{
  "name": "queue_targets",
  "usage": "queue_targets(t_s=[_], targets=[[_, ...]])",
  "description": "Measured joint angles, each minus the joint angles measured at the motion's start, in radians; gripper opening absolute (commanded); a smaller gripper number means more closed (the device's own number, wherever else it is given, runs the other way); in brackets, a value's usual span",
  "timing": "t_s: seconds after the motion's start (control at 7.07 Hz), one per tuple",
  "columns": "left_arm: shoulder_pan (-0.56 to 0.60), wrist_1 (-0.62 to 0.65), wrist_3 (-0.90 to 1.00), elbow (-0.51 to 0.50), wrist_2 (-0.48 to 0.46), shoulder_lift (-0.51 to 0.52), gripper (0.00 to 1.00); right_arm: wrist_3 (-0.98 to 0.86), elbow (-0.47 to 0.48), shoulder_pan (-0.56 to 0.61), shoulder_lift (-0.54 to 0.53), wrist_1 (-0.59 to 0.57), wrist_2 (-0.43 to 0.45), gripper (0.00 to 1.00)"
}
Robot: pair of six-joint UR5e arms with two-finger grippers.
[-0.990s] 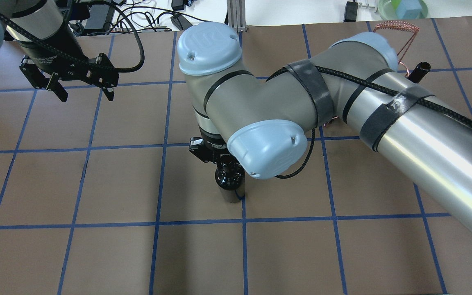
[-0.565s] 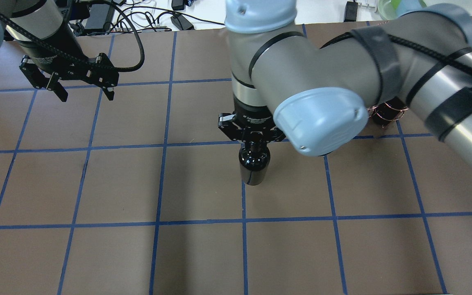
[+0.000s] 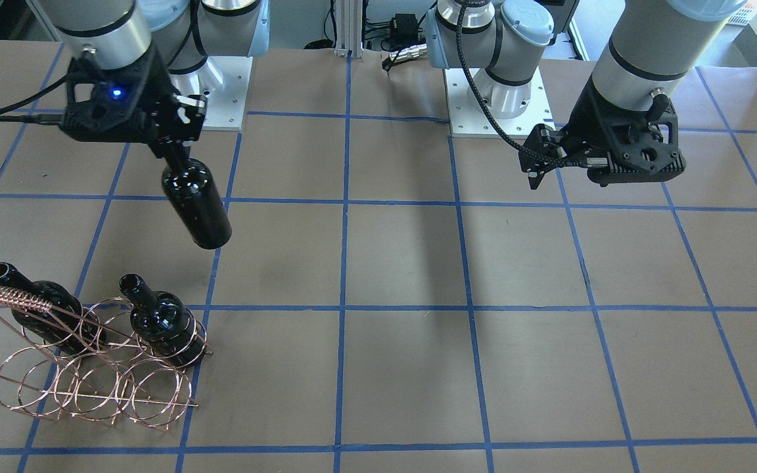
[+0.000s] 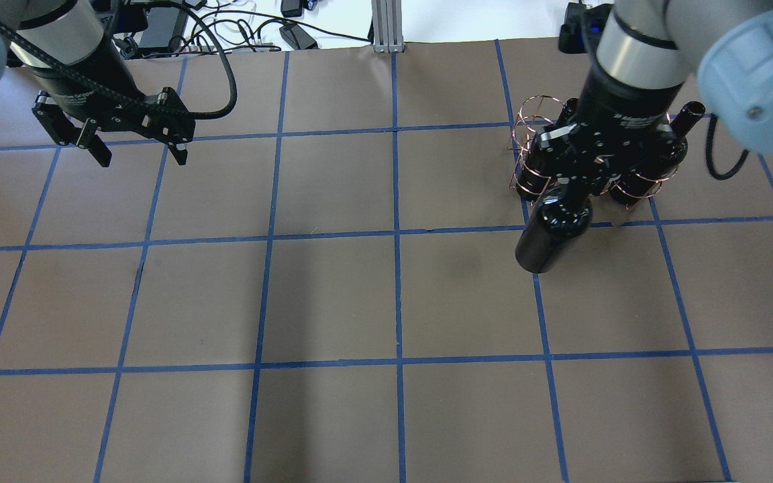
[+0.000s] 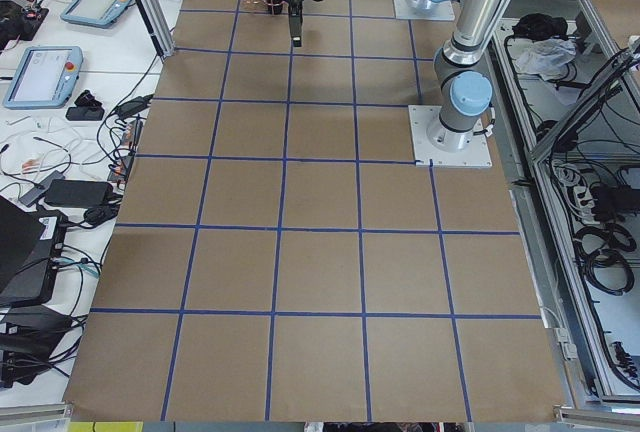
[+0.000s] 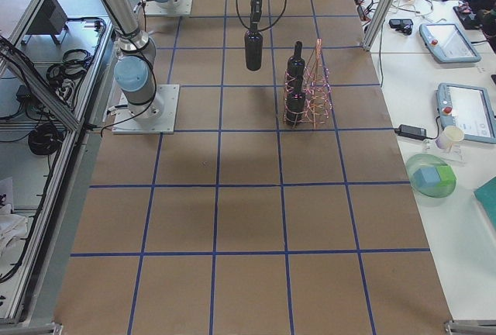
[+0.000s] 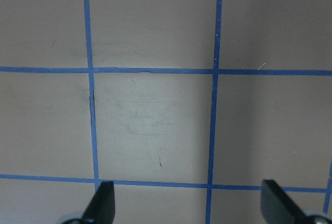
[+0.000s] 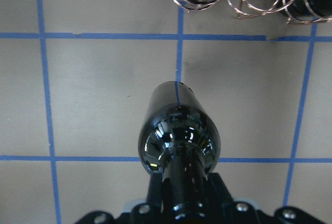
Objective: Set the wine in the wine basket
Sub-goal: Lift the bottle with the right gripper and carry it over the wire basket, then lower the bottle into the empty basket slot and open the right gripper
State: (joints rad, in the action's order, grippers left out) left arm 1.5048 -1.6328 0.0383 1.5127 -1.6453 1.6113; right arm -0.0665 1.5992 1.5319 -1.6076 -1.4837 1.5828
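Note:
My right gripper (image 4: 576,180) is shut on the neck of a glossy dark wine bottle (image 4: 551,231). The bottle hangs slightly tilted, clear of the table; it also shows in the front view (image 3: 196,203) and the right wrist view (image 8: 179,130). The copper wire basket (image 3: 89,378) stands just beyond it, near the table's right side. It holds two look-alike bottles (image 3: 43,309) (image 3: 161,325), necks up and leaning. In the overhead view my arm hides part of the basket (image 4: 526,131). My left gripper (image 4: 135,151) is open and empty at the far left, above bare table (image 7: 189,203).
Brown paper with a blue tape grid covers the table (image 4: 333,302). The two arm bases (image 3: 493,98) stand at the robot's edge. Cables and tablets lie on side benches, and a green bowl (image 6: 432,178) sits off the table.
My right arm has carried the bottle from the table's middle to the right, up to the basket. The left arm has not moved.

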Motion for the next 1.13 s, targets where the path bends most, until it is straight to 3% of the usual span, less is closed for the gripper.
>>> queue_targets(t_s=[0.28,0.71,1.13], targets=[[0.000,0.001,0.000,0.005,-0.002,-0.001,1.00,-0.099,-0.066,-0.111,0.020,0.004,0.005,0.17],[0.001,0.006,0.000,0.008,-0.003,0.000,1.00,-0.109,-0.275,-0.132,0.163,0.034,0.003,0.17],[0.002,0.005,0.000,0.009,-0.004,0.001,1.00,-0.142,-0.325,-0.132,0.234,-0.020,0.008,0.17]])
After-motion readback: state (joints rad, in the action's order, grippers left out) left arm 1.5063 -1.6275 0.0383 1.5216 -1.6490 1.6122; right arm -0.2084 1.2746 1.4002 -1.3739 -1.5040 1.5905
